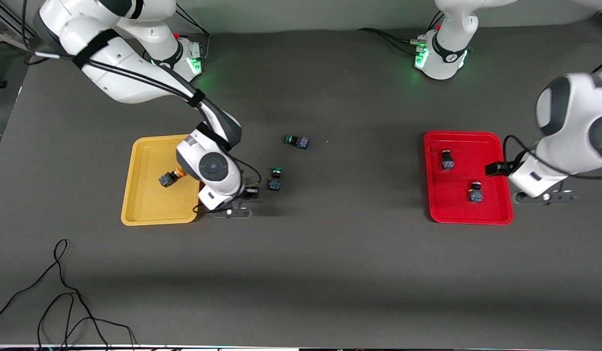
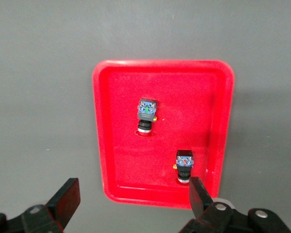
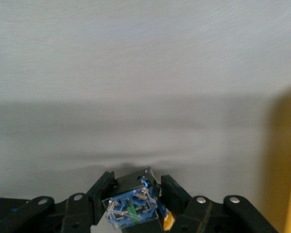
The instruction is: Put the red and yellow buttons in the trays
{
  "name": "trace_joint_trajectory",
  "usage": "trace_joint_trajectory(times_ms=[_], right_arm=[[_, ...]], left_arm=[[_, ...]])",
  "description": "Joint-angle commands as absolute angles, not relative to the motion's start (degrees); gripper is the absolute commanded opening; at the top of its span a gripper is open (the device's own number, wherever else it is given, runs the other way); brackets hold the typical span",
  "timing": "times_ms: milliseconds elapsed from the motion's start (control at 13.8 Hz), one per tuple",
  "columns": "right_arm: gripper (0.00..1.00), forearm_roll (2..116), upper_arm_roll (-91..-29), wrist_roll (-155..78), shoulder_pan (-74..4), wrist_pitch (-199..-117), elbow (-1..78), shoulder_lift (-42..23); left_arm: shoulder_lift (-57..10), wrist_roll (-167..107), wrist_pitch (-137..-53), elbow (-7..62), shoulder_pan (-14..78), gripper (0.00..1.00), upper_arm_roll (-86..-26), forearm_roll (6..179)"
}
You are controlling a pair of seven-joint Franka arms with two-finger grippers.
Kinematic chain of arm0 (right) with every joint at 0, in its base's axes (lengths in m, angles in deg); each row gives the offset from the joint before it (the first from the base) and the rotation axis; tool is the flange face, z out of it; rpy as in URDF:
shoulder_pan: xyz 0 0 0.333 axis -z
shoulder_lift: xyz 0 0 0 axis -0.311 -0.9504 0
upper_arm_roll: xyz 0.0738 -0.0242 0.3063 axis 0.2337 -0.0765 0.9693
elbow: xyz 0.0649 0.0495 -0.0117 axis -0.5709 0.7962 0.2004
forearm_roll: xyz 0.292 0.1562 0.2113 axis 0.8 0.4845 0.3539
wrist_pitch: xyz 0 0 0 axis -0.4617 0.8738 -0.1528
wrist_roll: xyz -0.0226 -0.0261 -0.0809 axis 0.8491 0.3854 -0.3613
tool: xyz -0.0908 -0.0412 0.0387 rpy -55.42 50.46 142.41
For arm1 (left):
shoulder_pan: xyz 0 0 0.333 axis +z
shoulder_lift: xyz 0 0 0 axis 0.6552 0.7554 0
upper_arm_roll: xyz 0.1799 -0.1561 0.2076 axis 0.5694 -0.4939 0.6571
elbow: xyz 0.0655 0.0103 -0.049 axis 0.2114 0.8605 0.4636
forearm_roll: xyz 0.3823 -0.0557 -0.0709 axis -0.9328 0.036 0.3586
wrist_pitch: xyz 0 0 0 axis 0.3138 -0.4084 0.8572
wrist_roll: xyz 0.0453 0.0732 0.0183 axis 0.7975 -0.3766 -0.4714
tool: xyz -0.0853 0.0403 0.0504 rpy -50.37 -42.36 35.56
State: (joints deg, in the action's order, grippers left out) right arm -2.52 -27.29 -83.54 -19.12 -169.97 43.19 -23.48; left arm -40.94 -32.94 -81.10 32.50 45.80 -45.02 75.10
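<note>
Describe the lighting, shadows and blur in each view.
Front view: even overhead light, soft arm shadows on the dark table, green base LEDs glowing, left arm smeared. Left wrist view: sharp, the red tray evenly lit. Right wrist view: the table washed out pale, a broad shadow band across it, the held yellow button close and soft.

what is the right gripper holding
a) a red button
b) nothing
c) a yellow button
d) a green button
c: in the right wrist view the right gripper is shut on a blue-bodied yellow button with a yellow cap peeking out below, just beside the yellow tray; both green buttons lie on the table.
</note>
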Motion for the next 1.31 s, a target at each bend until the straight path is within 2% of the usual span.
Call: trace_joint_trajectory(times_ms=[0, 145, 218, 291, 436, 582, 655, 800, 873, 1091, 1236], right_arm=[[0.06, 8.54, -37.25, -60.7, -19.26, -166.72, 48.67, -12.96], [0.06, 14.46, -45.26, -45.98, -19.53, -166.79, 52.89, -8.55], [0.21, 14.92, -46.86, -44.62, -19.53, -167.23, 53.87, -8.01], [0.99, 15.01, -47.05, -44.95, -19.61, -167.32, 53.88, -8.0], [1.0, 16.75, -47.66, -45.04, -19.44, -166.19, 53.88, -5.47], [1.0, 21.49, -48.9, -45.04, -19.35, -160.67, 53.61, 0.14], [1.0, 22.64, -49.85, -45.13, -19.35, -158.38, 53.27, 3.39], [1.0, 22.74, -50.65, -44.87, -19.35, -152.93, 50.9, 9.19], [1.0, 22.74, -50.65, -44.87, -19.35, -152.91, 50.8, 12.36], [1.0, 22.74, -53.19, -45.13, -19.26, -152.83, 49.4, 18.79], [1.0, 22.83, -54.6, -45.22, -19.26, -147.84, 45.99, 19.33]], left_arm=[[-39.87, -32.95, -76.25, 24.34, 44.81, 1.0, -45.33, 74.85], [-39.87, -33.21, -74.49, 21.7, 44.45, 1.0, -45.59, 74.85], [-39.87, -33.04, -73.96, 20.99, 44.63, 1.0, -46.38, 74.94], [-40.13, -32.78, -73.78, 20.72, 44.72, 1.0, -46.73, 75.11], [-41.18, -32.77, -73.69, 20.63, 44.54, 1.0, -46.74, 75.56], [-42.06, -32.69, -72.73, 20.63, 43.15, 1.0, -46.13, 75.56], [-42.41, -32.6, -71.86, 20.72, 39.48, 1.0, -43.08, 75.56], [-43.82, -32.51, -71.5, 20.89, 27.03, 1.0, -30.37, 75.73], [-44.26, -32.51, -71.15, 20.89, 22.96, 1.0, -25.6, 75.82], [-44.53, -32.51, -70.44, 20.98, 22.57, 1.0, -24.77, 77.56], [-44.18, -32.51, -71.14, 20.98, 22.57, 1.0, -24.68, 77.84]])
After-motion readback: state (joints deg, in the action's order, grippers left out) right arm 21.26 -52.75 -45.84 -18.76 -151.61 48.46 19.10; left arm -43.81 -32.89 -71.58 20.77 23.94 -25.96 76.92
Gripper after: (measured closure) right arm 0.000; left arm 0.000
